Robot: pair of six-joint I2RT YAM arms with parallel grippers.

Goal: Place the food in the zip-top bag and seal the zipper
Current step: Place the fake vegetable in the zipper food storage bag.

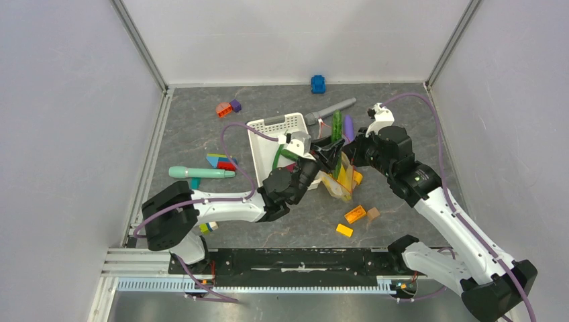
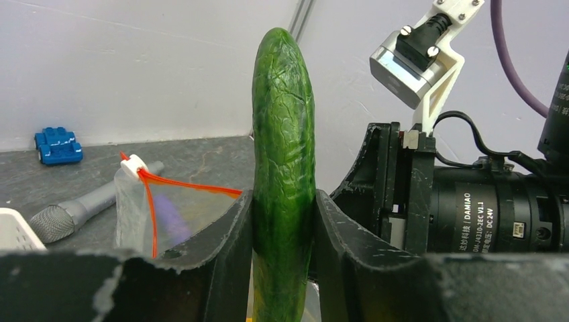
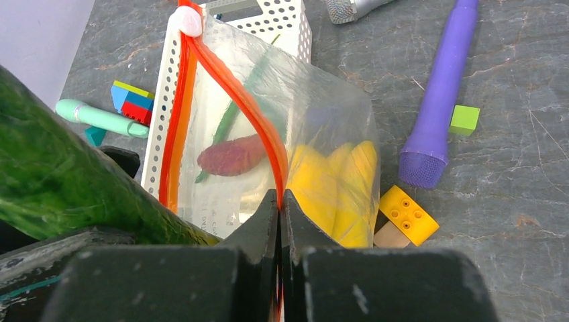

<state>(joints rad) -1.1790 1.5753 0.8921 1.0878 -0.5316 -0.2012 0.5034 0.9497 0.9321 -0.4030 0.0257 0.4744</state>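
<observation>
The left claw is closed part-way on a long, dark-green, wrinkled toy cucumber, which stands upright between its two black fingers and rises well above them. Close on this claw's right, the right claw has its jaws pinched fully together on the thin orange-red zipper strip of the clear, floppy plastic zip-top bag. The bag's mouth gapes ahead of that claw, its two strip halves parted and meeting at a small white slider at the far end. The cucumber's lower end is in the bag's mouth, just left of the right claw's fingers. Yellow banana-like pieces lie inside the bag just ahead and right of those fingers. A purple-red sweet potato and a slim green bean show through the plastic ahead and left, but I cannot tell whether they are in the bag or in the white perforated plastic basket behind it. A yellow studded block sits just right of the claw beside the bag, and a long purple cylinder lies farther right on the grey table.
</observation>
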